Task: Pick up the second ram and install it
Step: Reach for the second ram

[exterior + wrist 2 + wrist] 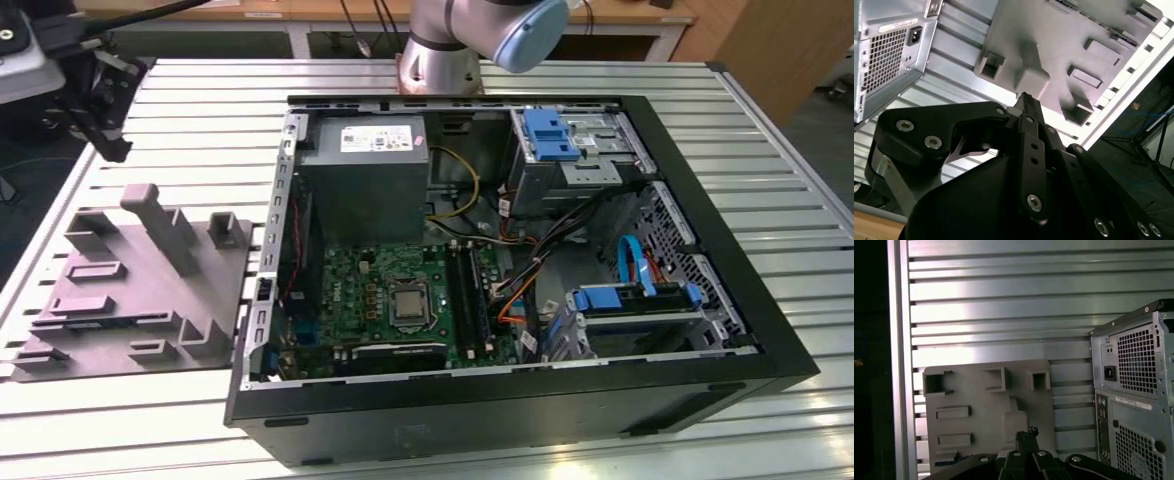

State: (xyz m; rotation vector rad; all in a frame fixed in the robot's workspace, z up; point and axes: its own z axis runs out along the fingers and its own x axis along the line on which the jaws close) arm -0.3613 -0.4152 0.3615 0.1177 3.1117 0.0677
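The gripper (114, 140) hangs at the exterior view's upper left, its fingers pressed together. A grey fixture tray (120, 300) lies lower left.

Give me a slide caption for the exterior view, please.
Open computer case on a slatted table, grey moulded tray at the exterior view's left, gripper hovering by it.

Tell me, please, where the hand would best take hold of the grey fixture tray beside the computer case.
Probably the tall upright post, from above, closing across its flat faces: it rises clear of the grey fixture tray, whose low base lies flat on the table.
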